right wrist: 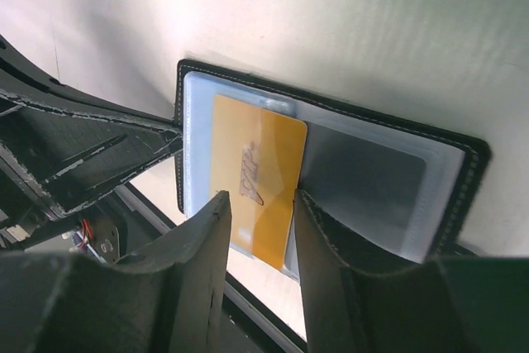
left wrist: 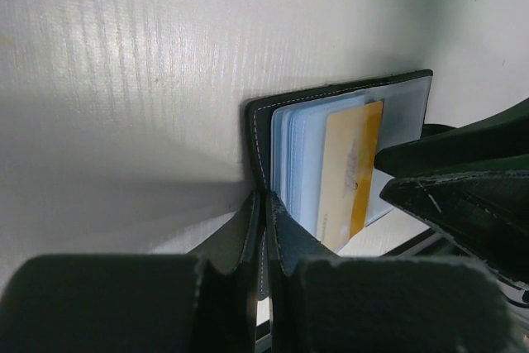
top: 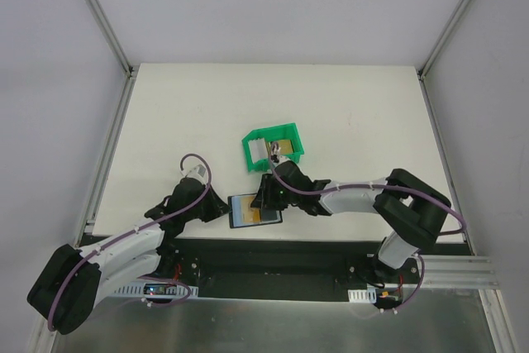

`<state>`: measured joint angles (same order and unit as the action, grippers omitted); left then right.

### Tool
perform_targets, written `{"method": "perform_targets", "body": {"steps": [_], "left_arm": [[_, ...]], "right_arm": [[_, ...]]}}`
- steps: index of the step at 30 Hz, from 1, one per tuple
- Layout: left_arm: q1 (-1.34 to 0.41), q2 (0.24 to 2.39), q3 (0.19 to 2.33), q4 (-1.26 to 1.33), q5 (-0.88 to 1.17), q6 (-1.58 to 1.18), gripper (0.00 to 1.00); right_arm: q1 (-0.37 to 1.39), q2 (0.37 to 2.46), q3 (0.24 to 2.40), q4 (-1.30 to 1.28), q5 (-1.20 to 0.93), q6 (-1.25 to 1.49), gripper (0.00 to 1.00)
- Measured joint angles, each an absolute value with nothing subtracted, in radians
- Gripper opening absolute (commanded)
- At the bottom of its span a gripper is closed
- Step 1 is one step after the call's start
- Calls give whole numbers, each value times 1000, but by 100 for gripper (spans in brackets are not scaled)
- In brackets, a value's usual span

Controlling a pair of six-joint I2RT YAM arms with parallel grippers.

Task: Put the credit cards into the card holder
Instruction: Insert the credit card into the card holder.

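Observation:
The black card holder point(top: 252, 211) lies open near the table's front edge, its bluish-grey slots showing point(right wrist: 372, 175). My left gripper point(top: 220, 208) is shut on the holder's left flap point(left wrist: 263, 204). A gold credit card point(right wrist: 256, 173) lies partly tucked in a clear slot, its right edge sticking out toward the holder's middle; it also shows in the left wrist view point(left wrist: 351, 173). My right gripper point(right wrist: 260, 204) hovers over the holder point(top: 266, 197), jaws apart, straddling the gold card. More cards point(top: 279, 149) lie in the green bin.
The green plastic bin point(top: 285, 131) stands just behind the card holder, mid-table. The table's front edge and a dark gap point(right wrist: 273, 320) lie right under the holder's near side. Metal frame posts point(top: 107, 22) flank the table at both sides.

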<state>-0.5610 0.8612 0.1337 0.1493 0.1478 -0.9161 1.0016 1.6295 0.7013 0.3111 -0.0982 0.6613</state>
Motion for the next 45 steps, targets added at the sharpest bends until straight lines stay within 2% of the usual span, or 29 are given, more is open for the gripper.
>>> {"method": "perform_targets", "body": {"steps": [22,37,45], "left_arm": [[-561,864,143,136,148,-901,0],[-561,864,189,105,162,-871,0],[-561,855,223,84,185,-855,0]], "right_arm": [[1018,1706,790,281,-159,615,36],[1035,1599,833,82,-16,513,54],[1074,1597,907,-54,79,484,58]]}}
